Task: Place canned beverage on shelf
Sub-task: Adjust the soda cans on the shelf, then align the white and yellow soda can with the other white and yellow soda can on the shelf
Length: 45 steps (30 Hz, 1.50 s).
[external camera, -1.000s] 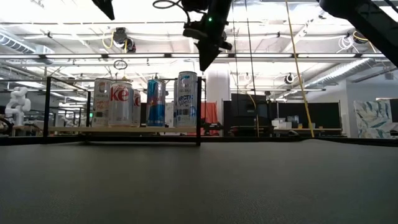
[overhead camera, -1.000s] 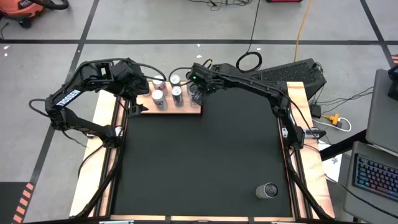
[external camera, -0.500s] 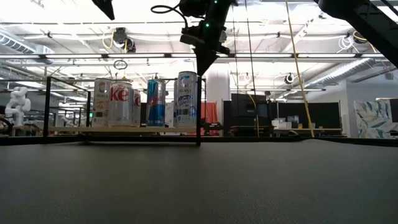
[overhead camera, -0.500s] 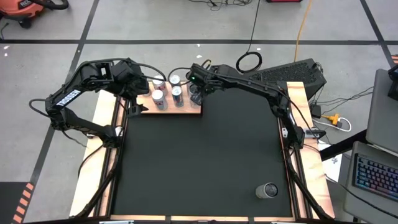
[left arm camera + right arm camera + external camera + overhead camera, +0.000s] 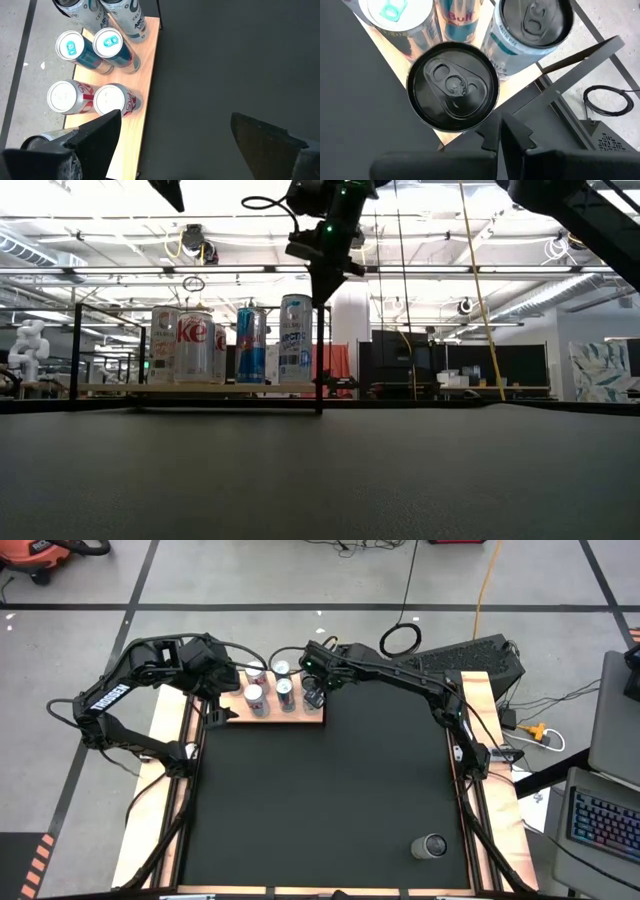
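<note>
The shelf [image 5: 292,719], a light-wood board with thin black uprights, stands at the mat's far left and carries several upright cans. Nearest its right end is a tall black-topped can [image 5: 452,86], also seen in the low view [image 5: 296,340]. My right gripper [image 5: 498,131] is shut and slants down at that can's top from the right [image 5: 322,292]. My left gripper [image 5: 175,142] hangs open above the shelf's left end, over two Diet Coke cans [image 5: 112,99], with nothing between its fingers. My right gripper's shut fingertips [image 5: 492,127] lie against the top rim [image 5: 487,116] of the black-topped can, on the side toward the table's right edge. They come slanting down from above and from the right. The can stands upright on the shelf's right end.
One more can [image 5: 432,846] stands upright on the black mat [image 5: 330,800] near the front right corner. A black upright of the shelf [image 5: 320,385] stands right beside the can. Cables and a black box with a grille lie behind the table's far right.
My right gripper, still shut, has gone toward the table's left edge and slightly down, to the top of the can at the shelf's right end. That can now stands a little farther left on the shelf, still upright.
</note>
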### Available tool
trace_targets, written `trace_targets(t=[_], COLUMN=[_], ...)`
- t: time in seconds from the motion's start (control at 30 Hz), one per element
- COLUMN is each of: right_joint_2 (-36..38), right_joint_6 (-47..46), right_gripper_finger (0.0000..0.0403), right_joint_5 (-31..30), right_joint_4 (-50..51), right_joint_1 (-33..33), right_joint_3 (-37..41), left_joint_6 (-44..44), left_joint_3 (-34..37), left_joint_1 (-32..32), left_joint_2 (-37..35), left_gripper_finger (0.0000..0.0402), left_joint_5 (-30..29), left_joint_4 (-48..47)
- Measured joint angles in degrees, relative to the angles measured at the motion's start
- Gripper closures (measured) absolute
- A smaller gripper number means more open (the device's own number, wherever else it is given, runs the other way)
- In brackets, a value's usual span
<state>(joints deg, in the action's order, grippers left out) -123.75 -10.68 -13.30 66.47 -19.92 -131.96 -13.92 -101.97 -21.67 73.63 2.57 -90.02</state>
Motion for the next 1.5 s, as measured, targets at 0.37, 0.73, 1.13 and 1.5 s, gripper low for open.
trace_targets(t=[0.37, 0.73, 1.13, 1.5], right_joint_2=[-0.4, 5.7, 9.7, 10.0], right_joint_6=[1.0, -5.7, -13.1, -22.7], right_gripper_finger=[0.0403, 0.0403, 0.0403, 0.0403], right_joint_5=[-0.1, -0.1, -1.8, -7.4], right_joint_4=[1.2, 17.4, 23.5, 23.6], right_joint_1=[-0.1, 2.5, 13.7, 26.0], right_joint_3=[0.0, 0.0, 0.3, 0.4], left_joint_6=[-0.2, 1.6, 9.3, 15.0], left_joint_3=[0.0, 2.2, 26.0, 45.5], left_joint_1=[0.0, 0.0, 4.3, 12.2], left_joint_2=[0.0, -0.9, -12.7, -19.5], left_gripper_finger=[0.0029, 0.0029, 0.0029, 0.0029], left_joint_5=[0.0, 0.0, 8.4, 8.8], left_joint_4=[0.0, 0.1, 13.7, 32.6])
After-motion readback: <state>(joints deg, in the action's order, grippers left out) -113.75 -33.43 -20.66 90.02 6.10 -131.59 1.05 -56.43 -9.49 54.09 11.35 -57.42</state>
